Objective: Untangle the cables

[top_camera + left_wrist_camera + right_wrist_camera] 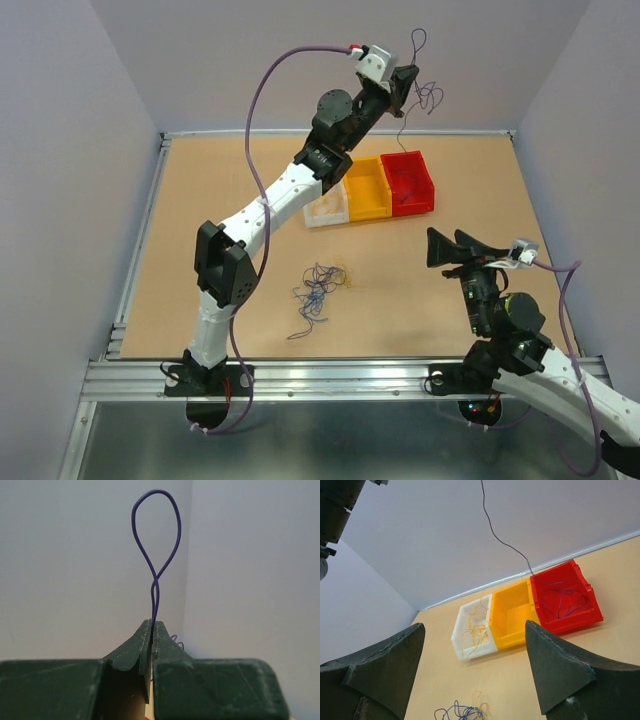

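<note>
Bins (368,210) beyond cable tangle (318,285), purple cable (425,95) hanging overhead

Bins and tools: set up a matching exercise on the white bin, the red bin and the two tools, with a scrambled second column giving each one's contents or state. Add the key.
Column one:
1. white bin
2. red bin
3. left tool
4. right tool

Column two:
A. open, holding nothing
B. yellow cables inside
C. shut on a purple cable
D. dark blue-purple cables inside

Pairs: 1-B, 2-D, 3-C, 4-A.
</note>
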Robot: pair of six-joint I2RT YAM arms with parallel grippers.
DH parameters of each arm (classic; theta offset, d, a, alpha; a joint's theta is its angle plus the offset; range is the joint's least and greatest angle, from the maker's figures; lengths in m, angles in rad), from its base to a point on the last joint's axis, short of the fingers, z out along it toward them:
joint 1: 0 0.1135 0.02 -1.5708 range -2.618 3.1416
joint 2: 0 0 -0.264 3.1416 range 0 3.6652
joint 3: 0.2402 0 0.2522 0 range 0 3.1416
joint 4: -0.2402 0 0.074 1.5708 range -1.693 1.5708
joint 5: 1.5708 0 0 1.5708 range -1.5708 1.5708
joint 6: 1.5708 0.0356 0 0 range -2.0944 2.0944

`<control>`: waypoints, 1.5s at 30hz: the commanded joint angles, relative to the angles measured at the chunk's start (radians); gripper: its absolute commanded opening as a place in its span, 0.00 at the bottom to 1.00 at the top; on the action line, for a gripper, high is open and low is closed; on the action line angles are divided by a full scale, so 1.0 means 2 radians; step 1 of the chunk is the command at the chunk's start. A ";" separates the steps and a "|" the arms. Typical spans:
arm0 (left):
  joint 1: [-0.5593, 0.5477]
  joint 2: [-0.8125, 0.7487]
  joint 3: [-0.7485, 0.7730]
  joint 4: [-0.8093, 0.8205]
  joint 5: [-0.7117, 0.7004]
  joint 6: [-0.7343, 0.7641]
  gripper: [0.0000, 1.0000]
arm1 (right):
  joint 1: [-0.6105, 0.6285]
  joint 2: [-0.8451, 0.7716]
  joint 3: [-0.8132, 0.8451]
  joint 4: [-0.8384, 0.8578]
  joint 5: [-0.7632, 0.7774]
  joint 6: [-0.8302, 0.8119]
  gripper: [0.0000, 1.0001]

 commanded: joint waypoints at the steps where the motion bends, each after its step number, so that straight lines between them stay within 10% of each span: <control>1: -0.010 -0.018 -0.005 0.013 0.009 -0.008 0.00 | 0.003 -0.008 -0.006 0.011 0.011 -0.005 0.86; 45: 0.011 0.133 0.074 0.147 -0.084 0.148 0.00 | 0.003 -0.014 -0.005 0.007 -0.017 0.003 0.86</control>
